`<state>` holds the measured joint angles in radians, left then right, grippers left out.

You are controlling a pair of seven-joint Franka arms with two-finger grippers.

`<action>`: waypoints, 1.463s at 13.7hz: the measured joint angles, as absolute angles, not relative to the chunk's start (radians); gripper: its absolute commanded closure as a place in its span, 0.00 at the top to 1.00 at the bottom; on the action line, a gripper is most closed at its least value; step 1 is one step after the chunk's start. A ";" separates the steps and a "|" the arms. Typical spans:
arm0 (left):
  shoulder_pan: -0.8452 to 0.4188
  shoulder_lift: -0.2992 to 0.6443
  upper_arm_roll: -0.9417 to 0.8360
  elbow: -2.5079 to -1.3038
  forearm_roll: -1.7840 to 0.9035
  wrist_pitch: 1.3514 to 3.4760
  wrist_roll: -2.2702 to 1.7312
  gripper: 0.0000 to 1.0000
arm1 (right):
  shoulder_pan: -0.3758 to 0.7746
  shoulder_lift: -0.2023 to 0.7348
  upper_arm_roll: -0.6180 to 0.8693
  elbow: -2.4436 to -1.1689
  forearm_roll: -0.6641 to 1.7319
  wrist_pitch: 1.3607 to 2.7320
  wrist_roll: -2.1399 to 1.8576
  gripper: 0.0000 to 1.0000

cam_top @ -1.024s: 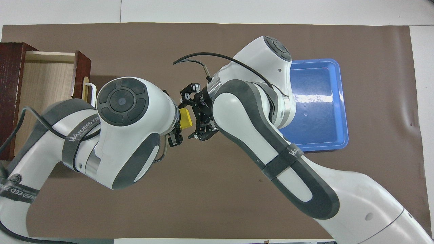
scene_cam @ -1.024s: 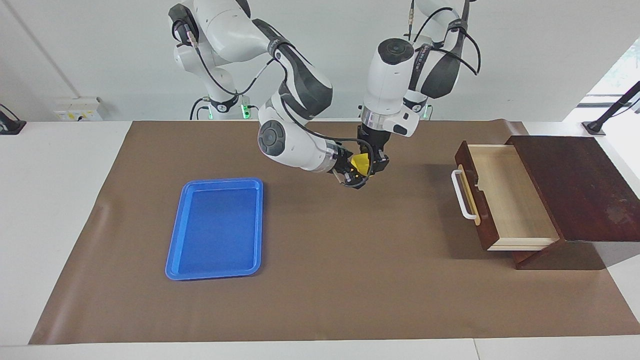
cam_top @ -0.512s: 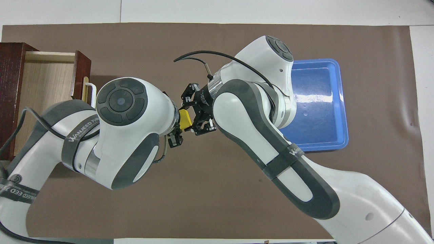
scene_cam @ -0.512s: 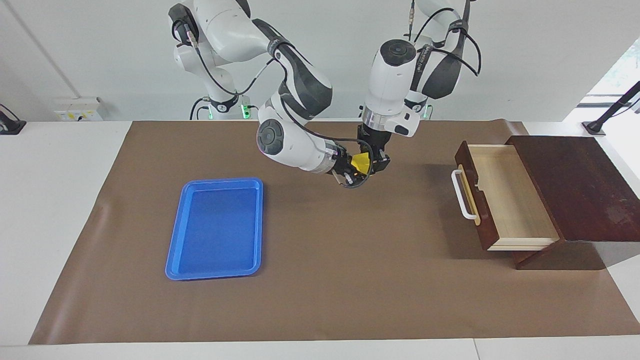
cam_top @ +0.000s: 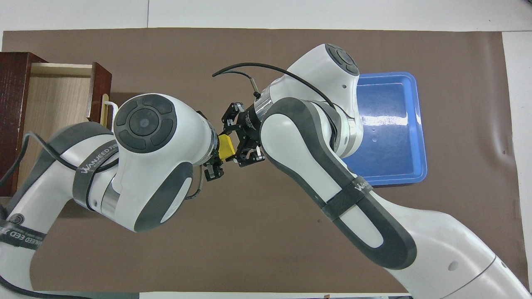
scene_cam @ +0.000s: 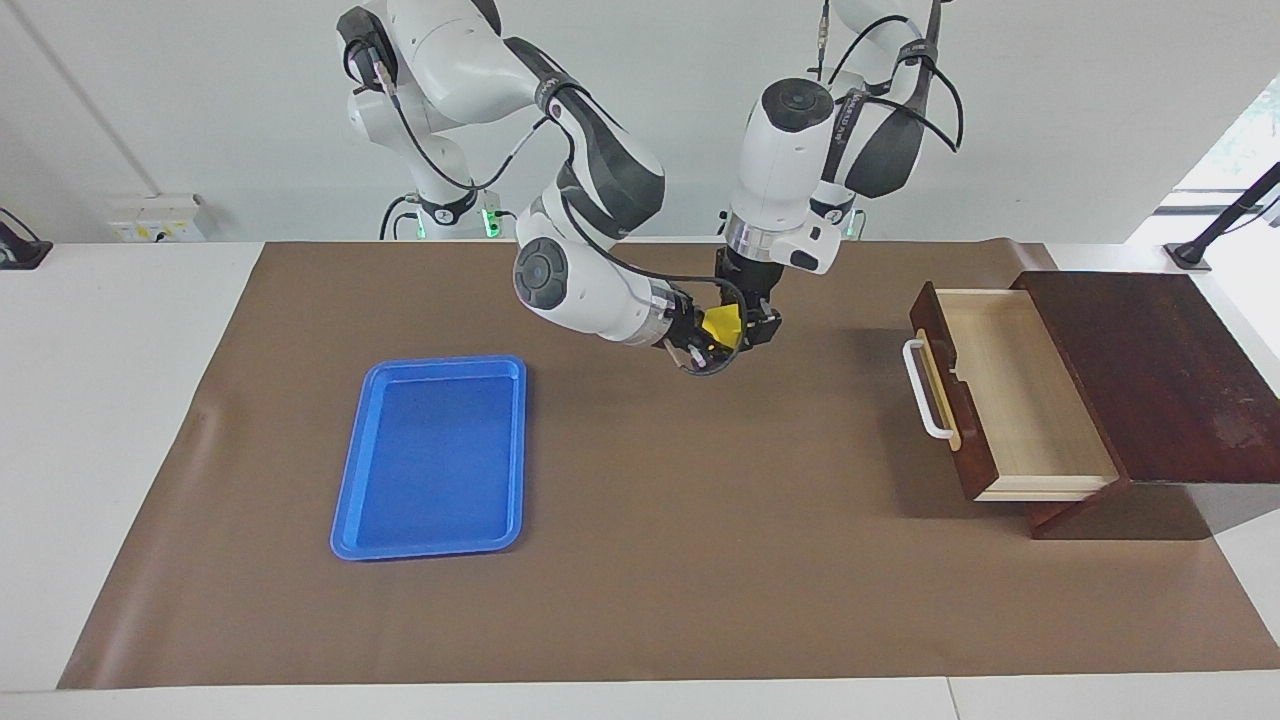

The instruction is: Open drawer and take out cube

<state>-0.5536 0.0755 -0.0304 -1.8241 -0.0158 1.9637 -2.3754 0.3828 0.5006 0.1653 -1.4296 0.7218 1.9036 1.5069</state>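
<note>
Small bright yellow cube (scene_cam: 720, 323) held up in the air at upper centre of the facing frame, between the right hand (scene_cam: 697, 347) and the left hand (scene_cam: 748, 331), over bare brown surface (scene_cam: 640, 560); since a second ago, right fingers drawn in from wide to narrow onto the cube, so likely mid hand-over, though which hand bears it cannot be told. Facing view alone clear on the height above the surface and the emptied, pulled-out dark reddish-brown wooden drawer (scene_cam: 1000, 395) at right; overhead view alone clear on both hands flanking the cube (cam_top: 226, 146).
</note>
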 measured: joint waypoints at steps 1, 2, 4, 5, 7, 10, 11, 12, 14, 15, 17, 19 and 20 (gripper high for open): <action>-0.550 0.071 -0.027 -1.824 -0.014 1.961 -2.366 1.00 | 0.383 0.501 0.165 -1.430 0.722 1.904 1.507 0.00; -0.537 0.063 -0.026 -1.824 -0.013 1.951 -2.345 1.00 | 0.383 0.500 0.165 -1.430 0.722 1.904 1.507 0.00; -0.484 0.044 -0.024 -1.825 -0.012 1.922 -2.277 1.00 | 0.382 0.500 0.165 -1.430 0.722 1.904 1.507 0.00; -0.446 0.037 -0.022 -1.830 -0.012 1.916 -2.231 1.00 | 0.380 0.499 0.165 -1.430 0.722 1.904 1.507 0.00; -0.373 0.029 -0.019 -1.860 -0.006 1.920 -2.128 1.00 | 0.366 0.495 0.163 -1.429 0.725 1.903 1.509 0.00; -0.279 0.030 -0.018 -1.936 0.044 1.970 -1.964 1.00 | 0.281 0.475 0.160 -1.429 0.727 1.885 1.509 0.00; -0.251 0.031 -0.017 -1.957 0.050 1.995 -1.902 1.00 | 0.243 0.466 0.160 -1.429 0.727 1.870 1.506 0.00; -0.224 0.031 -0.017 -1.975 0.054 2.015 -1.841 1.00 | 0.206 0.458 0.159 -1.430 0.727 1.852 1.498 0.00; -0.175 0.034 -0.017 -1.994 0.056 2.053 -1.726 1.00 | 0.145 0.439 0.157 -1.446 0.727 1.829 1.480 0.00; -0.153 0.038 -0.017 -1.997 0.061 2.067 -1.675 1.00 | 0.116 0.430 0.156 -1.465 0.727 1.827 1.464 0.00; -0.106 0.050 -0.017 -1.999 0.098 2.100 -1.600 1.00 | 0.057 0.412 0.154 -1.515 0.727 1.827 1.401 0.00; -0.076 0.056 -0.028 -1.999 0.098 2.125 -1.585 1.00 | 0.003 0.392 0.148 -1.587 0.725 1.827 1.306 0.00; -0.068 0.056 -0.036 -2.000 0.098 2.129 -1.584 1.00 | -0.023 0.380 0.145 -1.630 0.725 1.827 1.256 0.00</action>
